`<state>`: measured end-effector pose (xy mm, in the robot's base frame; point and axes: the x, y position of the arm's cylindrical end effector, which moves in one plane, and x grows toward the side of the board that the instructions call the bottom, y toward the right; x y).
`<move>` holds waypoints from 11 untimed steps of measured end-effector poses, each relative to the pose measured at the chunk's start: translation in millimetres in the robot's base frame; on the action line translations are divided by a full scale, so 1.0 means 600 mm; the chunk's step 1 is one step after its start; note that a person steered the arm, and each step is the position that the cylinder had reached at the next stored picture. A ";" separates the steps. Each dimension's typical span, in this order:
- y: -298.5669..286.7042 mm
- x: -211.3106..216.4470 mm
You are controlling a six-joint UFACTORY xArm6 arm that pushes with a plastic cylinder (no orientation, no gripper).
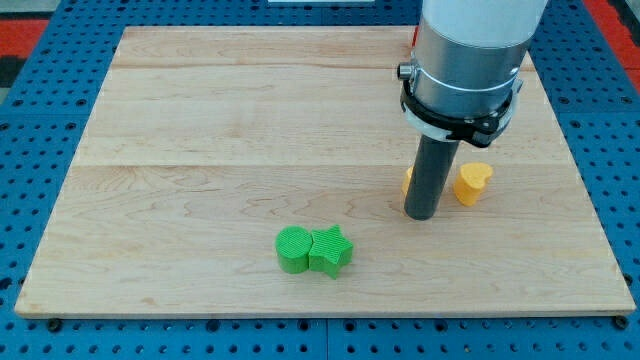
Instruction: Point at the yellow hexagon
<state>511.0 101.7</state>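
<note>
My tip (424, 213) rests on the wooden board right of centre. A yellow block (409, 179) is almost fully hidden behind the rod; only a sliver shows at the rod's left edge, so its shape cannot be made out. The tip stands just in front of it, close or touching. A yellow heart-shaped block (472, 184) lies just to the view's right of the rod, a small gap apart from it.
A green round block (293, 249) and a green star block (331, 250) touch each other near the view's bottom centre. A bit of red (413, 37) shows at the view's top behind the arm's grey body (468, 60). The board (200, 150) lies on a blue pegboard.
</note>
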 end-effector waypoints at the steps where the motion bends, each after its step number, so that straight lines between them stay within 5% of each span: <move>1: -0.006 0.019; 3: -0.145 -0.004; 5: -0.102 -0.103; 11: -0.014 -0.118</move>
